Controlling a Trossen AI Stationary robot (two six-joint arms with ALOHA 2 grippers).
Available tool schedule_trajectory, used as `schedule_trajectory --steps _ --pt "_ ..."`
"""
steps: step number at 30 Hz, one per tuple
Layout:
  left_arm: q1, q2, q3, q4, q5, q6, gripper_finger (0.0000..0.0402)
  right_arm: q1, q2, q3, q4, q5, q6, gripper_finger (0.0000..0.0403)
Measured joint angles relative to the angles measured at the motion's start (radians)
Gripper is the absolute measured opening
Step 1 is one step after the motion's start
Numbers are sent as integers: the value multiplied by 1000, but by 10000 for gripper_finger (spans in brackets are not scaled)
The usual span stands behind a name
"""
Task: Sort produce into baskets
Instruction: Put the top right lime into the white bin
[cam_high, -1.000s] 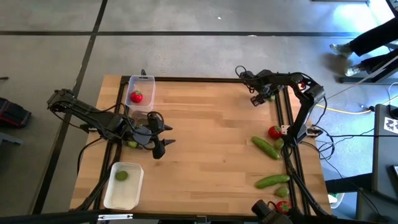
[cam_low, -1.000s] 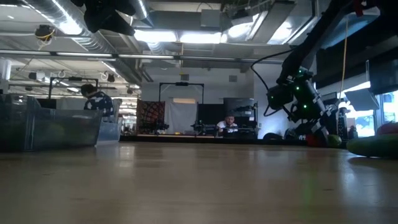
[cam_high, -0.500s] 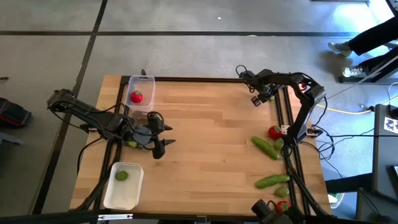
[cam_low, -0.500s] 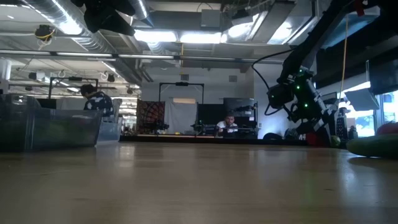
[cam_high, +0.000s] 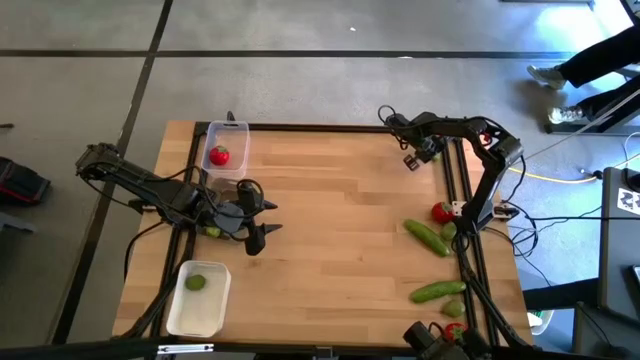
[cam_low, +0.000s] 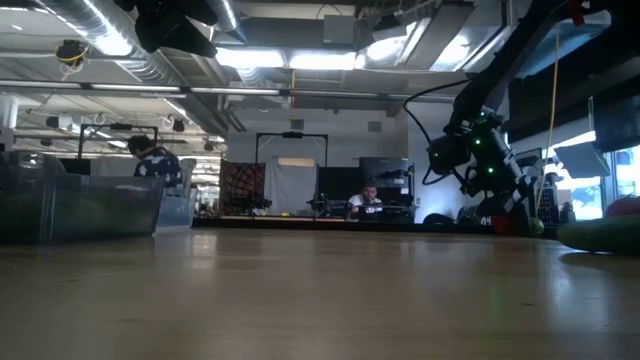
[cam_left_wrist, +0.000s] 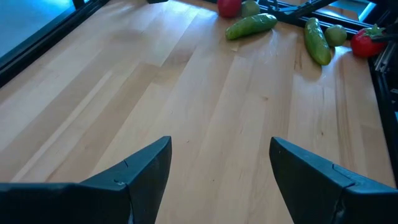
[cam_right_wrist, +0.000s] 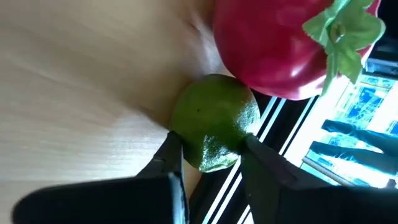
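My right gripper (cam_right_wrist: 208, 155) is at the table's right edge, shut on a small green lime (cam_right_wrist: 214, 121) that lies against a red tomato (cam_right_wrist: 280, 43). In the high view another tomato (cam_high: 440, 211) lies beside a cucumber (cam_high: 427, 236). A second cucumber (cam_high: 438, 291), a lime (cam_high: 455, 308) and a tomato (cam_high: 455, 330) lie nearer. My left gripper (cam_high: 258, 218) is open and empty over bare wood (cam_left_wrist: 217, 162). A clear bin (cam_high: 228, 140) holds a tomato (cam_high: 219, 155). A white bin (cam_high: 198, 305) holds a lime (cam_high: 195, 282). Another clear bin (cam_high: 212, 205) lies under my left arm. My right gripper pinches the lime between its two fingers (cam_right_wrist: 171, 149), one on each opposite side (cam_right_wrist: 186, 146) of the fruit. The fingers come from the table's right side. The lime touches the tomato; whether it rests on the wood or is lifted, I cannot tell.
Black rails (cam_high: 460, 180) run along the table's right edge beside the loose produce. The low view shows a clear bin (cam_low: 80, 205) at the left and a cucumber (cam_low: 600, 235) at the right. People stand in the room beyond. The middle of the table (cam_high: 340, 220) is bare wood.
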Motion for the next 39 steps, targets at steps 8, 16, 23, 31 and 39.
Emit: schedule_trajectory --steps 8,16,23,31,39 --pt "0 0 0 0 0 0 267 10 -5 1 -16 -13 -18 73" --pt "0 0 0 -2 0 -13 267 110 -122 -2 -16 -155 -46 72" --pt "1 0 0 -4 0 -30 267 236 -237 -2 24 -278 -33 72" --pt "1 1 0 12 0 -6 267 413 -326 -2 135 -385 -28 72" --pt "2 33 -2 57 -2 34 267 593 -339 -1 333 -442 -18 72"
